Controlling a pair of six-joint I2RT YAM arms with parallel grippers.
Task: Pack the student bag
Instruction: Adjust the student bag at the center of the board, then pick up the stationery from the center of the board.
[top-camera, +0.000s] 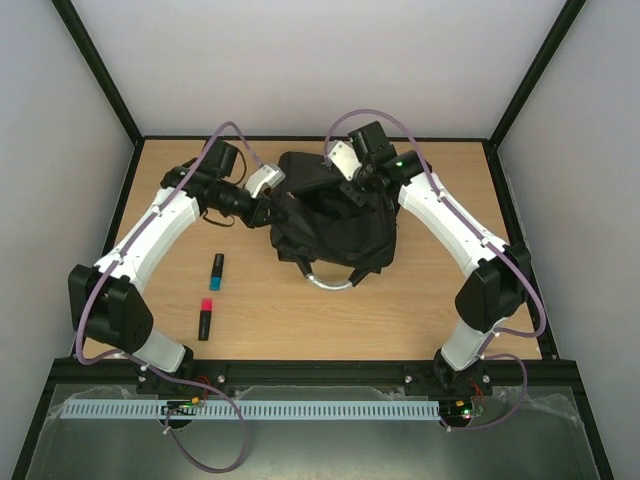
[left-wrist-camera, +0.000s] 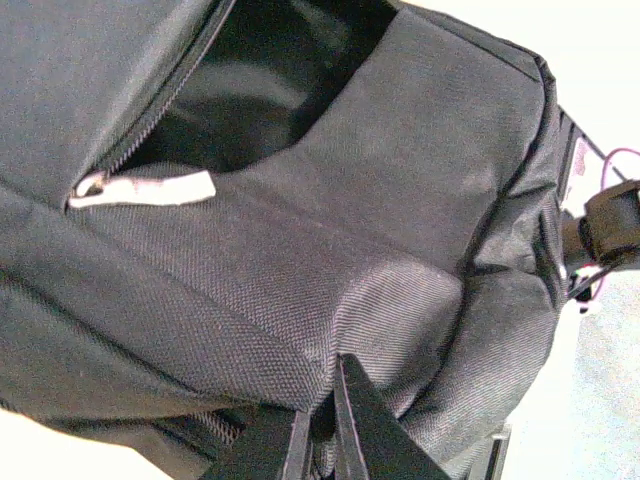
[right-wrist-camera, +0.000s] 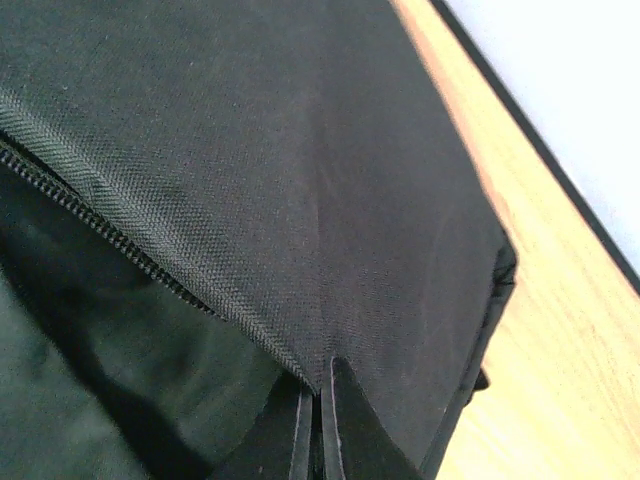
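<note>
The student bag (top-camera: 335, 225) is a large black backpack lying mid-table with its main compartment gaping open, and its silver-grey handle loop (top-camera: 331, 283) points toward the near edge. My left gripper (top-camera: 272, 211) is shut on a fold of the bag's left side. In the left wrist view the jaws (left-wrist-camera: 322, 405) pinch the black fabric (left-wrist-camera: 380, 230) below the open zip and a white zip pull (left-wrist-camera: 150, 188). My right gripper (top-camera: 364, 181) is shut on the bag's far right rim. In the right wrist view the jaws (right-wrist-camera: 320, 390) clamp the fabric edge beside the zipper teeth (right-wrist-camera: 100, 225).
Two markers lie on the wooden table (top-camera: 420, 310) left of the bag: a black one with a blue end (top-camera: 216, 268) and a black one with a red end (top-camera: 205, 318). A black frame bounds the table, with white walls behind.
</note>
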